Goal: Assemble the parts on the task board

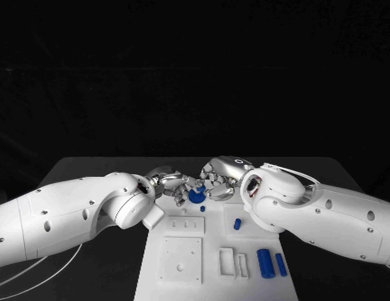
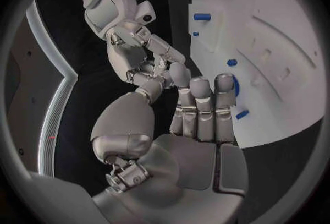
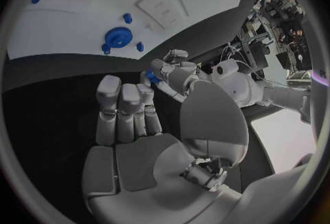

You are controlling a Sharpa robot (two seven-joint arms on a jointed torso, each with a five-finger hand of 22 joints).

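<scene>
Over the far end of the white board (image 1: 215, 263) the two hands meet fingertip to fingertip. The left hand (image 1: 170, 182) seems to pinch a small blue piece (image 3: 150, 76), though its grip is hard to make out, while the right hand (image 1: 221, 179) has its fingers curled together, holding nothing I can see. A blue gear (image 1: 196, 197) sits on the board just below them, and other blue pieces (image 1: 266, 263) lie nearer the robot.

A black table (image 1: 86, 169) carries everything; white cables (image 1: 19, 276) trail across it near its front left corner.

Parts (image 1: 266, 263) on task board (image 1: 213, 276)
</scene>
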